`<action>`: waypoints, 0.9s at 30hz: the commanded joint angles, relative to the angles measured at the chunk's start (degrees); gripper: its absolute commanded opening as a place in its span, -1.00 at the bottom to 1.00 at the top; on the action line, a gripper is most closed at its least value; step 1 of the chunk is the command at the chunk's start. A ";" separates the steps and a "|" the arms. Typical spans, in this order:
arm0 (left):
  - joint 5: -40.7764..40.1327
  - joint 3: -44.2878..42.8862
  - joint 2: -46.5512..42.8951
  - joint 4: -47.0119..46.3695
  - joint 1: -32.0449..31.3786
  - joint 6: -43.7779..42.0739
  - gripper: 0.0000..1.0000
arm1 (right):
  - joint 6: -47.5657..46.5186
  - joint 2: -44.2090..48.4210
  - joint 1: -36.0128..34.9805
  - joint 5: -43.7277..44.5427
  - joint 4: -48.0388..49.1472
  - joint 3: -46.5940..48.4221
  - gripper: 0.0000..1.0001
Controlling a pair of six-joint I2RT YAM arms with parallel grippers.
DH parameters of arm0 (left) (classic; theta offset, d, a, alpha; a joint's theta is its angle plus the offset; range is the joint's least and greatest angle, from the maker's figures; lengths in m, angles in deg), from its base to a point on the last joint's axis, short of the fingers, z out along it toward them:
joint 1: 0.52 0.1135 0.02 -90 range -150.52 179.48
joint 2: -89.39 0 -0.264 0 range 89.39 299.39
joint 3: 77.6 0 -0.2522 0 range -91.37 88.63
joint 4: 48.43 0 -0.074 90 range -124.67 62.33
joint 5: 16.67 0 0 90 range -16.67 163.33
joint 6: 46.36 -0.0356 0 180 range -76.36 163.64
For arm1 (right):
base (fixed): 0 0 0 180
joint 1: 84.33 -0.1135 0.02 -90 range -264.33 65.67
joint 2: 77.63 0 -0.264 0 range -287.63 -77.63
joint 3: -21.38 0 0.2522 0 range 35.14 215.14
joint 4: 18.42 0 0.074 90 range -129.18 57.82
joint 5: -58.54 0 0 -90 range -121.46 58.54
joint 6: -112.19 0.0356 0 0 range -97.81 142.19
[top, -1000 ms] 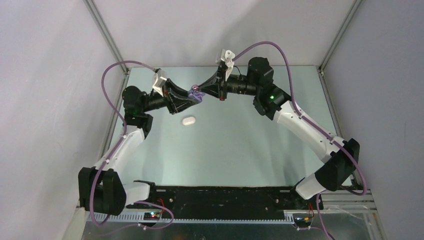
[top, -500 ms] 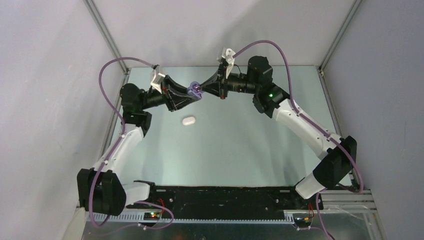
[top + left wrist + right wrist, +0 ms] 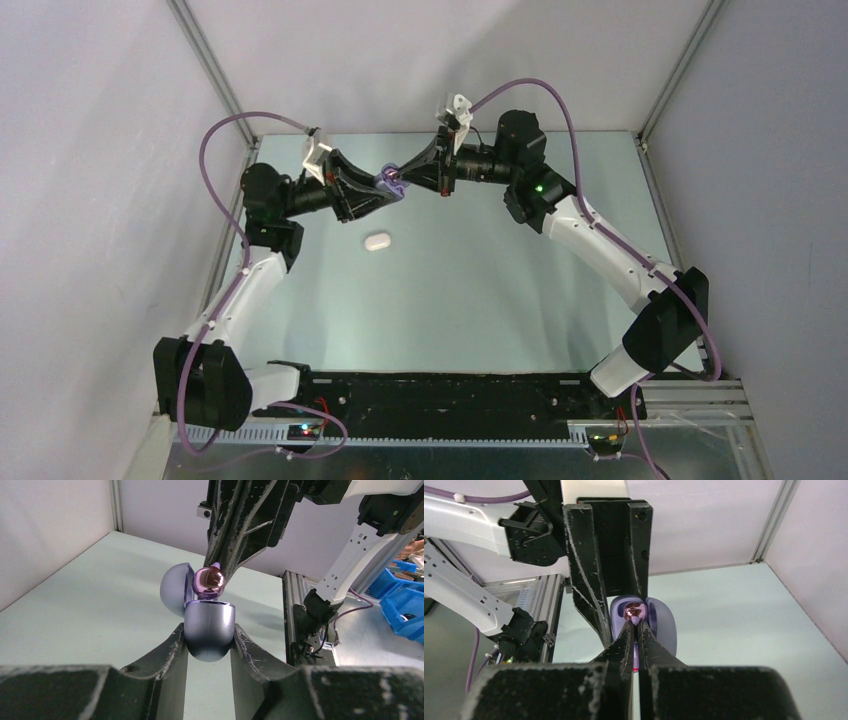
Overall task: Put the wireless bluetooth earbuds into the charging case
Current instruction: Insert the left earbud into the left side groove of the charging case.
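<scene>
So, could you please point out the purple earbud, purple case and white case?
purple earbud (image 3: 210, 580), left wrist view, glossy rounded body.
purple case (image 3: 209, 632), left wrist view, front of base.
white case (image 3: 376, 242), top external view, its top.

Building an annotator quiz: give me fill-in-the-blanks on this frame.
1. The left gripper clamps the purple case, whose lid is ____.
2. The right gripper pinches the purple ____ at that case's mouth.
3. The loose case on the table is coloured ____.
Missing: open; earbud; white.
</scene>
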 commanded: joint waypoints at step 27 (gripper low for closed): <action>0.09 -3.18 0.04 1.33 -1.04 -1.75 -1.00 | -3.61 -2.77 -1.07 -4.02 -3.60 3.82 -0.66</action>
